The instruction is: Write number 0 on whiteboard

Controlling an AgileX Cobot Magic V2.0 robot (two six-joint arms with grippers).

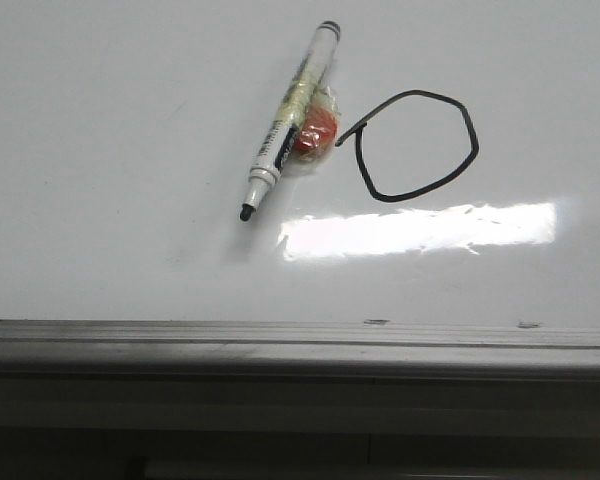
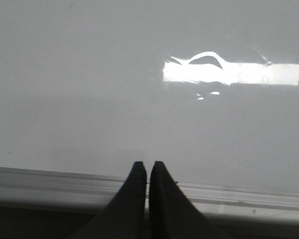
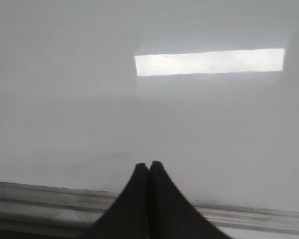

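The whiteboard (image 1: 110,150) fills the front view, glossy white with a grey rail along its near edge. A black hand-drawn number 0 (image 1: 472,130) sits right of centre, an angular loop with a short tail at its left. A marker (image 1: 288,116) lies uncapped on the board just left of the loop, tip toward the rail, with a red-and-clear taped lump (image 1: 318,133) stuck to its side. Neither gripper shows in the front view. In the left wrist view my left gripper (image 2: 147,164) is shut and empty over the rail. My right gripper (image 3: 149,164) is shut and empty, likewise by the rail.
A bright rectangular glare patch (image 1: 420,230) lies on the board below the loop. The grey metal rail (image 1: 280,345) runs along the board's near edge, with a darker ledge below it.
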